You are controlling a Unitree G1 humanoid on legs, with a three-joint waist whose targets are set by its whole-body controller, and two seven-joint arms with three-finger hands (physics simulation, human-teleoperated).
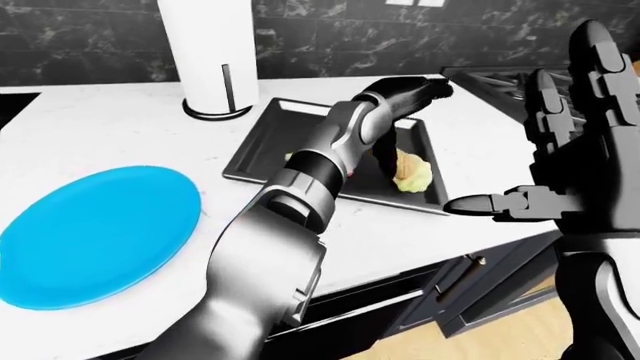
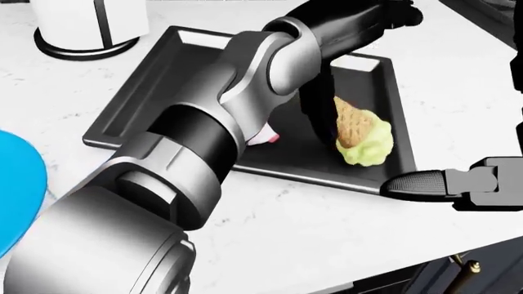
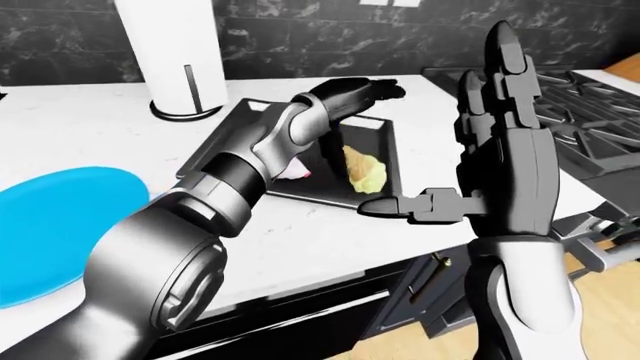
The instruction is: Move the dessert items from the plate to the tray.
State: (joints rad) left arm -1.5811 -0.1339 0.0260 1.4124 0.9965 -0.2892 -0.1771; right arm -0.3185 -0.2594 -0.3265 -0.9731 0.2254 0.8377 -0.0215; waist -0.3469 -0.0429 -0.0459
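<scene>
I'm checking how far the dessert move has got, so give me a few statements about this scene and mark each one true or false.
1. The blue plate has nothing on it. True.
2. The ice cream cone lies on the white counter beside the tray. False: it lies inside the dark tray.
3. The right hand is closed round the cone. False: its fingers are spread open, holding nothing.
4. A paper towel roll stands on the counter above the tray in the left-eye view. True.
5. The left hand reaches over the tray. True.
</scene>
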